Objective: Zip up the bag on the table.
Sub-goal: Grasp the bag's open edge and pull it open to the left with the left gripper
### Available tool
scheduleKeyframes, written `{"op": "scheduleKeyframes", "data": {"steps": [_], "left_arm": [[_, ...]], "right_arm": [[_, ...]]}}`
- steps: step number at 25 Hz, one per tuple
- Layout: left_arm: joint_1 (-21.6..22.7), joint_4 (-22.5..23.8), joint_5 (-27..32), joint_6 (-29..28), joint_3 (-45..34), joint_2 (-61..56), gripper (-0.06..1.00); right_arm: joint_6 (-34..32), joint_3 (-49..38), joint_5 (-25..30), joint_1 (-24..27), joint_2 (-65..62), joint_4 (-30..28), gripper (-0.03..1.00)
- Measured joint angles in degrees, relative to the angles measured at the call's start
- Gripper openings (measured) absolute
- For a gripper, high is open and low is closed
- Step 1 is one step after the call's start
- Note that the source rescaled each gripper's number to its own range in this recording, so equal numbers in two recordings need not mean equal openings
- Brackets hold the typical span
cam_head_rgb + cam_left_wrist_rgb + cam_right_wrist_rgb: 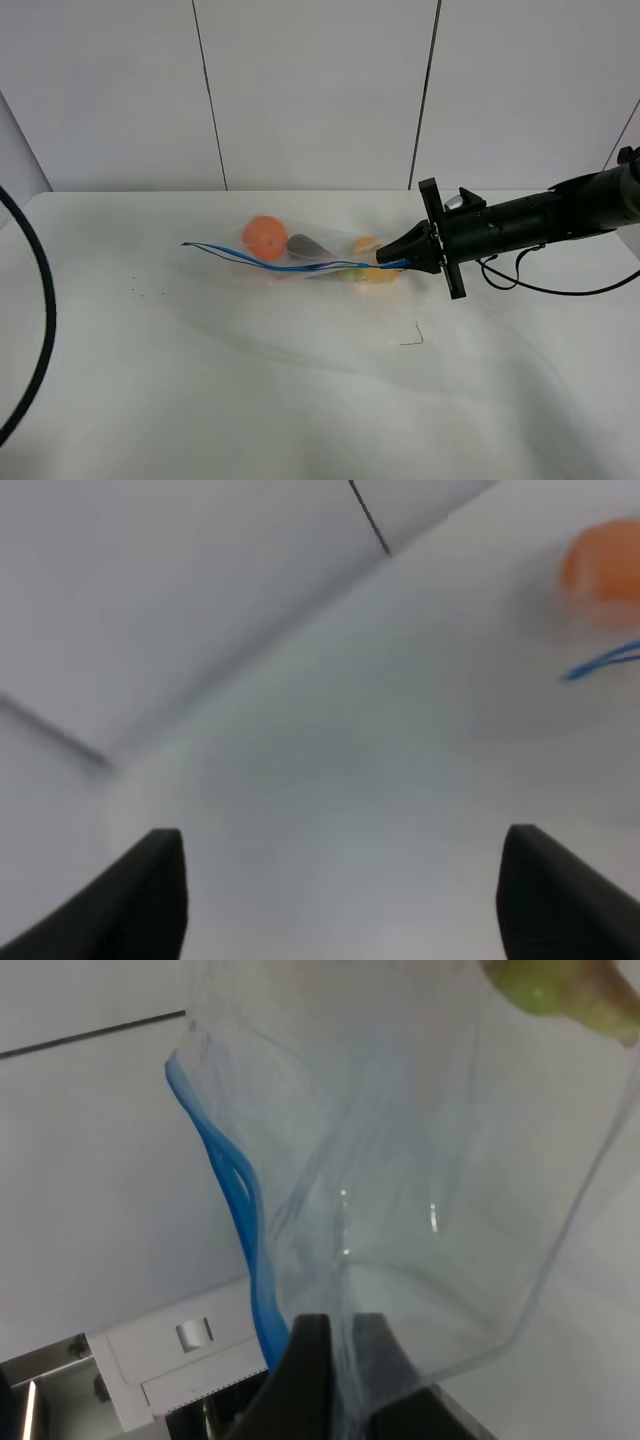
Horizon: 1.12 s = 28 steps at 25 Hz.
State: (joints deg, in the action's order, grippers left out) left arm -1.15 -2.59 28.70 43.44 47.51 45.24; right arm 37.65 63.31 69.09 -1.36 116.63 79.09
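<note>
The clear bag (300, 258) lies on the white table (300, 400), near the middle, with its blue zipper strip (250, 258) running left to right. An orange (265, 237), a dark item (308, 246) and yellow fruit (372, 272) show through it. My right gripper (392, 262) is shut on the bag's right end at the zipper. In the right wrist view its fingers (310, 1360) pinch the plastic (420, 1160) beside the blue strip (235, 1210). My left gripper (345, 900) is open and empty above the bare table, far from the orange (605, 565).
A black cable (40, 300) curves along the left edge of the table. A white panelled wall (320, 90) stands behind the table. A small dark mark (412, 338) lies on the tabletop in front of the bag.
</note>
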Motion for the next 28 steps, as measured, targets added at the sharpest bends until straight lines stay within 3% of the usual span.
{"op": "scheduleKeyframes", "data": {"steps": [4, 7, 12, 23, 28], "left_arm": [[0.0, 0.0, -12.5, 19.8, 0.0, 4.6, 0.90], [-1.2, 0.0, -20.2, 26.5, 0.0, 7.2, 0.90], [-7.6, 0.0, -25.2, 27.8, 0.0, 9.9, 0.90], [-32.1, 0.0, -26.9, 25.7, 0.0, 19.4, 0.90], [-39.5, 0.0, -35.5, 25.7, 0.0, 28.1, 0.90]], "right_arm": [[0.1, 0.0, 0.0, 0.0, 0.0, 0.0, 0.00], [0.1, 0.0, 0.0, 0.0, 0.0, 0.0, 0.00], [0.2, 0.0, 0.0, 0.0, 0.0, 0.0, 0.00], [0.2, 0.0, 0.0, 0.0, 0.0, 0.0, 0.00], [0.2, 0.0, 0.0, 0.0, 0.0, 0.0, 0.00]]}}
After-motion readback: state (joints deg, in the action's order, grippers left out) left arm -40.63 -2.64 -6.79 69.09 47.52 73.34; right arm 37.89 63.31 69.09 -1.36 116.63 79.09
